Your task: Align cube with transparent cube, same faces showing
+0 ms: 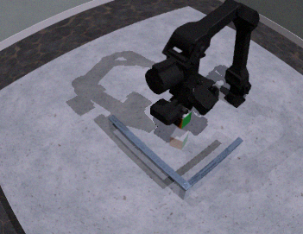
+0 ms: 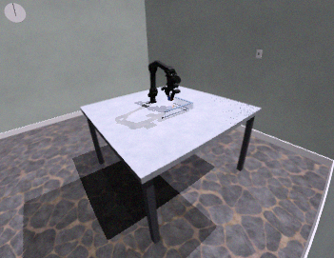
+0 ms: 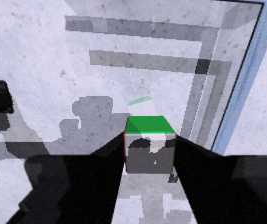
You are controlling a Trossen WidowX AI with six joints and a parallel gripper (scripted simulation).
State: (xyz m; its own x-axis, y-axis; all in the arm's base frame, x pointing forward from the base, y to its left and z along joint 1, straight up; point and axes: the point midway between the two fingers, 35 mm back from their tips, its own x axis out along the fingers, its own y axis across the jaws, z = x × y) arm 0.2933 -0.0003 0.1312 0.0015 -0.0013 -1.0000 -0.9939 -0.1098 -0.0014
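The arm is showing a uniform matte black finish across every link, with no visible markings, cables or screws. Its links are appearing blocky and angular, joined by thick cylindrical joint housings. A squared foot is forming the base. The two fingers are presenting as broad, flat black wedges tapering toward their tips.

Our black six-joint arm rises from its base, arches over at the elbow and bends down through the wrist, so the black parallel-jaw claw points at the desk from above. Our two dark fingers are clamped on the small cube with the green side face, held off the surface.
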